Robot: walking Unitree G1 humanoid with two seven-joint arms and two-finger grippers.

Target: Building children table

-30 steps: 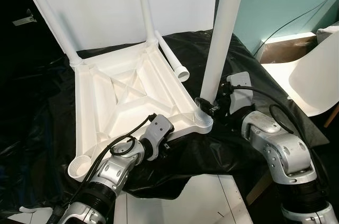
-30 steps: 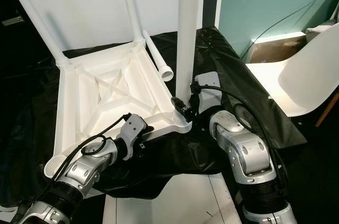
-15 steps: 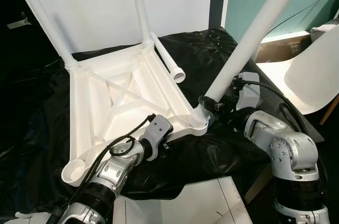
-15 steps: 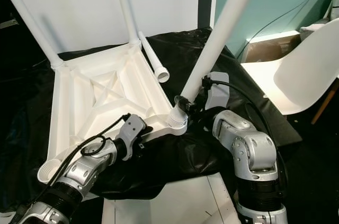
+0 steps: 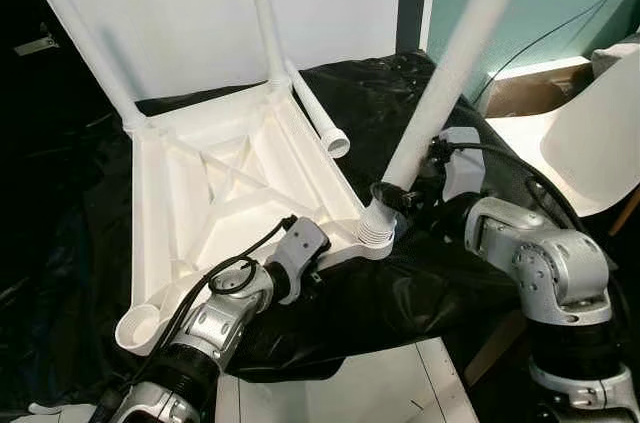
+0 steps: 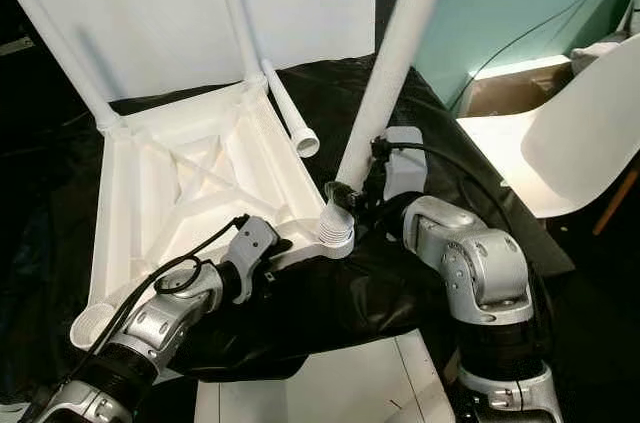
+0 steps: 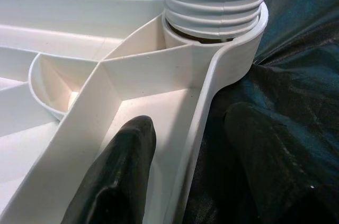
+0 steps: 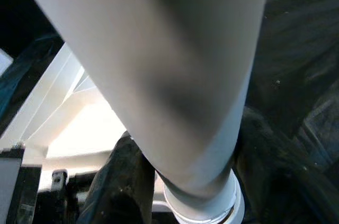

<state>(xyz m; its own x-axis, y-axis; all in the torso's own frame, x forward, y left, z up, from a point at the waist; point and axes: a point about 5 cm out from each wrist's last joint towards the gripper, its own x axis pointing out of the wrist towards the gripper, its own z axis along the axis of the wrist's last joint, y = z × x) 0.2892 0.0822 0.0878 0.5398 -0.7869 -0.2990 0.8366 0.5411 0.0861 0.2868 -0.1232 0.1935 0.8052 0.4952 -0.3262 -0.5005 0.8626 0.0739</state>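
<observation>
An upside-down white table top [image 5: 230, 193] lies on a black sheet. Two legs [image 5: 80, 38] [image 5: 262, 13] stand in its far corners. My right gripper [image 5: 400, 198] is shut on a third leg [image 5: 450, 63] just above its threaded end [image 5: 377, 228], which sits in the near right corner socket; the leg leans to the right. In the right wrist view that leg [image 8: 175, 65] passes between the fingers [image 8: 119, 181]. My left gripper [image 7: 185, 176] is shut on the table top's near rim, one finger [image 7: 119, 176] inside and one outside. The near left socket [image 5: 140, 323] is open.
A loose fourth leg [image 5: 318, 118] lies on the sheet beside the table top's right edge. A white chair [image 5: 590, 153] and a cardboard box [image 5: 520, 93] stand at the right. A white panel [image 5: 180, 3] is behind; a white board [image 5: 350, 388] lies below.
The held leg stood upright a second ago, tipped far to the right, and now leans less. My right gripper turned with it. The left gripper kept its hold on the rim.
</observation>
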